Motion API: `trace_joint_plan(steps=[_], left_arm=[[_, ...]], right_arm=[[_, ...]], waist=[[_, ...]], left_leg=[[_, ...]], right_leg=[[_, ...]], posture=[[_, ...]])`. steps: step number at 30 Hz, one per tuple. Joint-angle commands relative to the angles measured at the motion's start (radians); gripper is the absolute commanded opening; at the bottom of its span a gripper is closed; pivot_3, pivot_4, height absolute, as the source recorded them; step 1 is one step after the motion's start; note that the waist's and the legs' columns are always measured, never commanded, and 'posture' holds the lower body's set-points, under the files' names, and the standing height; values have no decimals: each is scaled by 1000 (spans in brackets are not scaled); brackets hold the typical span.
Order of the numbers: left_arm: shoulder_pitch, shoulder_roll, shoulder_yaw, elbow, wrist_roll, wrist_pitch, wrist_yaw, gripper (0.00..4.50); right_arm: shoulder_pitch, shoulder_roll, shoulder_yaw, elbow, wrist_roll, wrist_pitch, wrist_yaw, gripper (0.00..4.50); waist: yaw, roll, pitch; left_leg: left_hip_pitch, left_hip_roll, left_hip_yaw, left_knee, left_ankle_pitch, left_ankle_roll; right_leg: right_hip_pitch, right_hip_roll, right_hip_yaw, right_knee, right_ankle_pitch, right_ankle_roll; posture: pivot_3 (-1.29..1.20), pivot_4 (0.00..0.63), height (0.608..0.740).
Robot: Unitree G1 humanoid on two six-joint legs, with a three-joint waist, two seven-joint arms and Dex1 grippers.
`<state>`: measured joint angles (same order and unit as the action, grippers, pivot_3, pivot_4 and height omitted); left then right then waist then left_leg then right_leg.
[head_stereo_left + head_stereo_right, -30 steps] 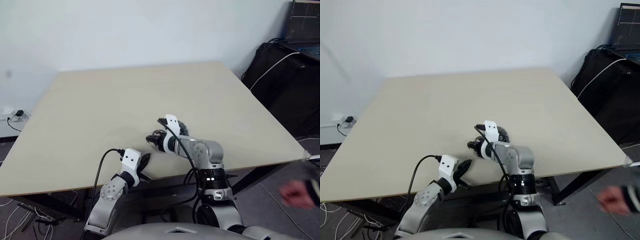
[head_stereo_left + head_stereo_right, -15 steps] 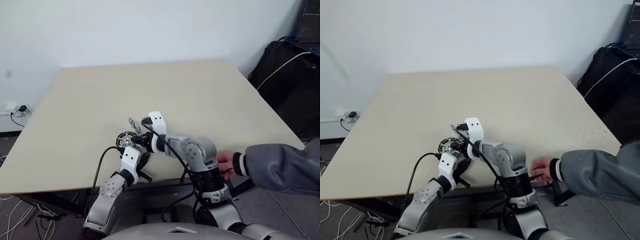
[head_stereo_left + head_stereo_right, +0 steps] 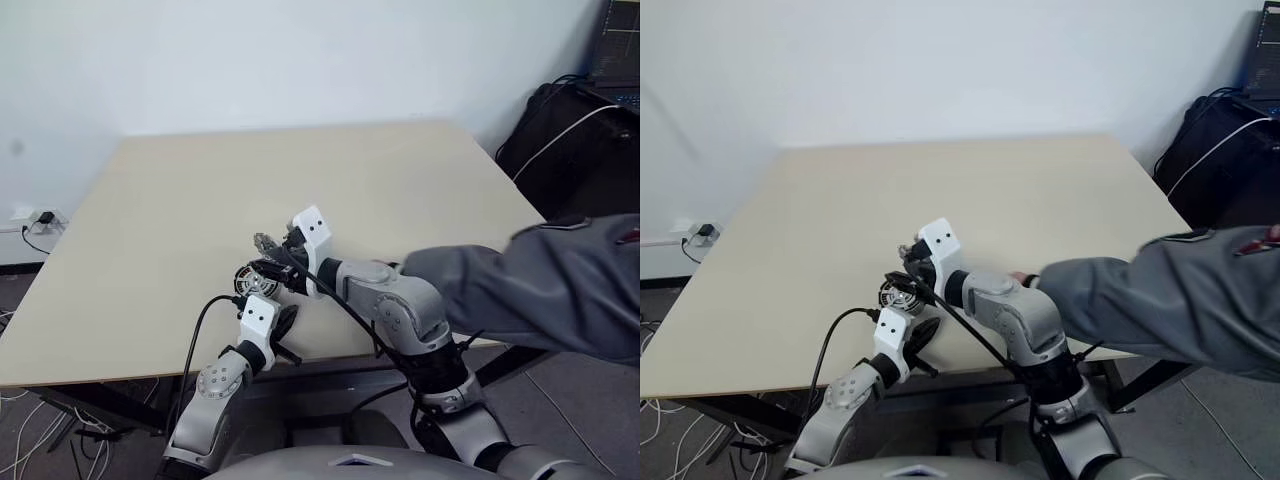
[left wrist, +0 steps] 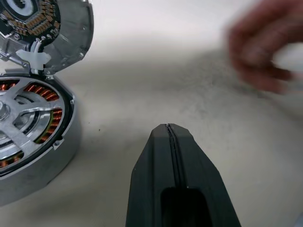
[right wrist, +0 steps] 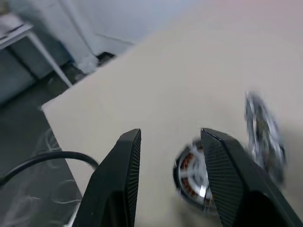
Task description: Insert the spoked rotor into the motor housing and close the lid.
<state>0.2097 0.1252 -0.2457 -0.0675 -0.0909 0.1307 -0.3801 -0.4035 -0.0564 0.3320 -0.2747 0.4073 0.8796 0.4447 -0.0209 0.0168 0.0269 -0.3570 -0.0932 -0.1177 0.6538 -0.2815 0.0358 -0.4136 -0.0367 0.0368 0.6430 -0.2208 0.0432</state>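
Note:
The motor housing (image 4: pixel 33 137) lies on the table near its front edge, with copper windings in a ring. A silver spoked rotor (image 4: pixel 16 120) sits inside it. The lid (image 4: pixel 52 33) stands tilted up at the housing's far side, its inner face showing. My right gripper (image 5: pixel 171 135) hovers just above the housing (image 3: pixel 250 279), open with nothing between its fingers. My left gripper (image 4: pixel 168 128) is shut and empty, resting low at the table's front edge, a little to the right of the housing.
A person's grey sleeve (image 3: pixel 520 290) reaches in from the right along my right arm, with a blurred hand (image 4: pixel 260 52) over the table. A black bag (image 3: pixel 560 130) and a laptop (image 3: pixel 618 40) stand at the right. The beige table (image 3: pixel 400 180) stretches beyond.
My right gripper has risen, rolled and swung left to above the housing. The person's sleeve has come far in from the right. My left gripper has stayed put.

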Motion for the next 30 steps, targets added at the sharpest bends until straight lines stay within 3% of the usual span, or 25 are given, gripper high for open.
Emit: trace_joint_plan(steps=[1, 11, 30], left_arm=[[-1, 4, 2, -53, -7, -16, -6, 0], [-5, 14, 0, -57, -14, -10, -24, 0], [2, 24, -1, -71, -16, 8, -30, 0]], right_arm=[[17, -16, -9, -145, 57, -134, 110, 2157], [56, -27, -62, -217, 110, -235, 131, 2157], [169, -125, -113, -296, 121, -163, 24, 2157]], waist=[[1, 0, 0], [9, -1, 0], [14, -1, 0]], left_leg=[[0, 0, 0, 0, 0, 0], [4, 0, -1, 2, 0, 0], [4, 0, 0, 3, -1, 1]], right_leg=[[0, 0, 0, 0, 0, 0], [2, 0, -1, 0, 0, 1], [3, 0, -1, 0, 0, 1]], posture=[[0, 0, 740], [0, 0, 740], [0, 0, 740]])
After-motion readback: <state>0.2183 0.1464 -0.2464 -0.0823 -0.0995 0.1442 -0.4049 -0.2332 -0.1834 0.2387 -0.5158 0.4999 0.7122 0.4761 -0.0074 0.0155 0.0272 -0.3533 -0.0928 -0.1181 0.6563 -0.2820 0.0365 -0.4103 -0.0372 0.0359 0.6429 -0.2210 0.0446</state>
